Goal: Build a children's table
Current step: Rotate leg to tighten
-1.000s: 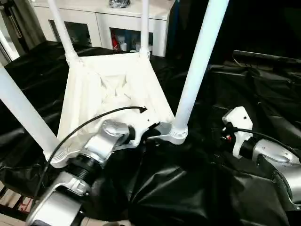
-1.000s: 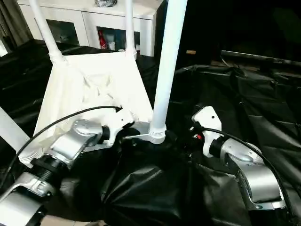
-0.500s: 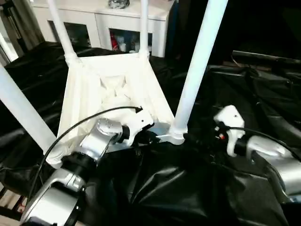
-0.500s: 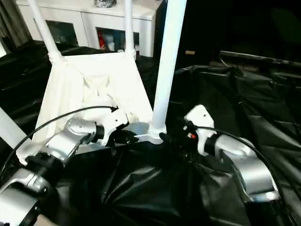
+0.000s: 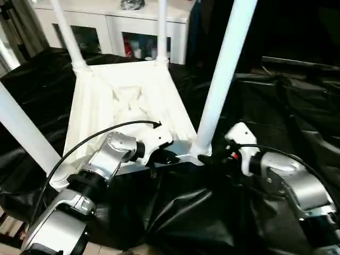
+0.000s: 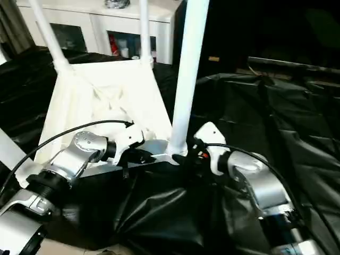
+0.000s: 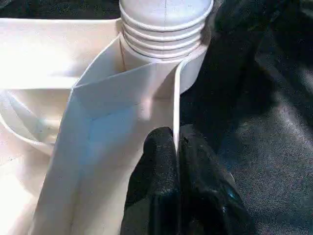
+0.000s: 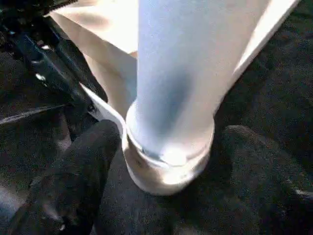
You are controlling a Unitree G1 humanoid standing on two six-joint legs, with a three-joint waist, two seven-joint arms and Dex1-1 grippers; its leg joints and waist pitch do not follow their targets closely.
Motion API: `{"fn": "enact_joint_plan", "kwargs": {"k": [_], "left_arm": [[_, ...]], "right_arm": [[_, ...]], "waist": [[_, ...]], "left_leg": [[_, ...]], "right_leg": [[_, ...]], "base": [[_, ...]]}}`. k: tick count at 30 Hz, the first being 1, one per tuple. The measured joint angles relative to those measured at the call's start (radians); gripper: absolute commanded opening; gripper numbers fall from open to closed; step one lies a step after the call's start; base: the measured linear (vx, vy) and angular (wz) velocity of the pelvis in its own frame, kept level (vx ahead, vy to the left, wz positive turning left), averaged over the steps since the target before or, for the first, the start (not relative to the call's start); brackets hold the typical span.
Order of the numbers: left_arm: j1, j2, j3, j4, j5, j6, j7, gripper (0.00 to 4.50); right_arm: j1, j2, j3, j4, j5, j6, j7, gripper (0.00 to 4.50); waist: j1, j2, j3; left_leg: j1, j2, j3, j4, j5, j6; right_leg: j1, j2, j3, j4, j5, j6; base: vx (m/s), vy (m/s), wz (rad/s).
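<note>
The table top (image 5: 127,101) lay upside down on black sheeting (image 5: 287,106), ribbed underside up, four legs standing out of its corner sockets. Two far legs (image 5: 68,32) rose by the white cabinet (image 5: 133,21); one near leg (image 5: 24,130) leaned off toward the robot's left; the near right leg (image 5: 220,79) stood almost upright, its long axis running straight up out of its socket (image 5: 199,154).

Left gripper (image 7: 177,161): closed on the top's thin near rim (image 7: 176,103), one black finger on each face of the wall, just beside that socket. The leg's ringed base (image 7: 166,24) sat directly beyond its fingertips.

Right gripper (image 8: 166,161): jaws spread wide, one finger (image 8: 73,176) on either side of the socket collar (image 8: 166,166), near it but not clearly touching. Nothing held. In the head view it (image 5: 220,156) sat low, level with the socket, reaching in from the robot's right.

Key relation: the leg stood between the right fingers, axis vertical and crosswise to the reach, so closing would clamp the leg's foot or the collar. The right arm was the nearer for the leg; the left pinned the top against any push or twist.

Judged: table looked nearly assembled; this corner possibly being seated or checked. Risk: the top sliding on the slick sheeting.
</note>
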State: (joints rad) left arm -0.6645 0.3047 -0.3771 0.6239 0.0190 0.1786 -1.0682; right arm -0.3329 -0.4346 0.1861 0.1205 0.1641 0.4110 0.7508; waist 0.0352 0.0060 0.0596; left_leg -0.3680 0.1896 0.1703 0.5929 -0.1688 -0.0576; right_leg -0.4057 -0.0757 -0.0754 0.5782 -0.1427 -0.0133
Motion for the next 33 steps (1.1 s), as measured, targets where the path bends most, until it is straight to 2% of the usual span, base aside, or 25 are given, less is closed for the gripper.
{"fn": "enact_joint_plan", "kwargs": {"k": [9, 10, 13, 14, 16, 17, 28, 31, 33], "left_arm": [[0.014, 0.004, 0.002, -0.021, 0.010, -0.007, -0.001, 0.00], [0.015, 0.004, 0.003, -0.022, 0.010, -0.008, -0.001, 0.00], [0.017, 0.005, 0.004, -0.024, 0.014, -0.008, -0.001, 0.00], [0.020, 0.005, 0.004, -0.030, 0.014, -0.007, -0.001, 0.00], [0.023, 0.007, 0.006, -0.034, 0.014, -0.007, -0.002, 0.00], [0.026, 0.010, 0.007, -0.037, 0.014, -0.007, -0.004, 0.00], [0.035, 0.006, 0.021, -0.052, 0.013, 0.015, -0.007, 0.00], [0.014, -0.058, 0.051, -0.019, 0.020, 0.081, 0.108, 0.00], [-0.021, -0.126, 0.068, 0.017, 0.027, 0.145, 0.217, 0.00]], "right_arm": [[-0.038, 0.052, 0.000, 0.107, -0.004, -0.033, -0.001, 3.88], [-0.044, 0.060, 0.000, 0.116, -0.004, -0.033, -0.001, 3.57], [-0.050, 0.069, 0.000, 0.126, -0.003, -0.041, 0.000, 3.48], [-0.052, 0.073, 0.000, 0.129, -0.002, -0.048, 0.000, 3.25], [-0.055, 0.082, -0.002, 0.137, -0.001, -0.053, -0.001, 3.17], [-0.055, 0.084, -0.003, 0.140, 0.000, -0.055, 0.000, 2.94], [-0.054, 0.108, -0.011, 0.158, 0.000, -0.075, -0.007, 2.74], [-0.064, 0.192, -0.063, 0.209, -0.011, -0.086, -0.154, 2.73], [-0.101, 0.259, -0.109, 0.264, -0.029, -0.083, -0.308, 2.72]], "waist": [[-0.001, 0.000, 0.000], [-0.001, 0.000, 0.000], [-0.001, 0.000, 0.000], [-0.001, 0.000, 0.000], [-0.001, 0.000, 0.000], [-0.001, 0.000, 0.000], [-0.007, 0.000, 0.000], [-0.009, 0.001, 0.000], [-0.021, 0.002, 0.001]], "left_leg": [[0.000, 0.000, 0.000, -0.001, 0.000, 0.000], [0.000, 0.000, 0.000, -0.001, 0.000, 0.000], [0.000, 0.000, 0.000, -0.001, 0.000, 0.000], [0.000, 0.000, 0.001, -0.001, 0.000, 0.000], [0.001, 0.000, 0.001, -0.002, 0.000, 0.000], [0.001, 0.000, 0.001, -0.002, 0.000, 0.000], [0.002, 0.000, 0.001, -0.003, 0.000, 0.000], [0.002, 0.000, 0.001, -0.002, 0.000, 0.000], [0.001, -0.001, 0.002, -0.001, 0.000, 0.000]], "right_leg": [[0.000, 0.000, 0.000, 0.000, 0.000, 0.000], [0.000, 0.000, 0.000, 0.000, 0.000, 0.000], [0.000, 0.000, 0.000, 0.000, 0.000, 0.000], [0.000, 0.000, 0.000, 0.000, 0.000, 0.000], [0.000, 0.000, 0.000, 0.000, 0.000, 0.000], [0.000, 0.000, 0.000, 0.000, 0.000, 0.000], [0.000, 0.000, 0.000, 0.000, 0.000, 0.001], [0.000, 0.000, 0.001, -0.001, 0.000, 0.001], [-0.001, -0.001, 0.001, -0.003, -0.001, 0.001]], "base": [[0.000, 0.000, 0.00], [0.000, 0.000, 0.00], [0.000, 0.000, 0.00], [0.000, 0.000, 0.00], [0.000, 0.000, 0.00], [0.000, 0.000, 0.00], [0.000, 0.000, 0.00], [0.000, 0.000, 0.00], [0.000, 0.000, 0.00]]}}
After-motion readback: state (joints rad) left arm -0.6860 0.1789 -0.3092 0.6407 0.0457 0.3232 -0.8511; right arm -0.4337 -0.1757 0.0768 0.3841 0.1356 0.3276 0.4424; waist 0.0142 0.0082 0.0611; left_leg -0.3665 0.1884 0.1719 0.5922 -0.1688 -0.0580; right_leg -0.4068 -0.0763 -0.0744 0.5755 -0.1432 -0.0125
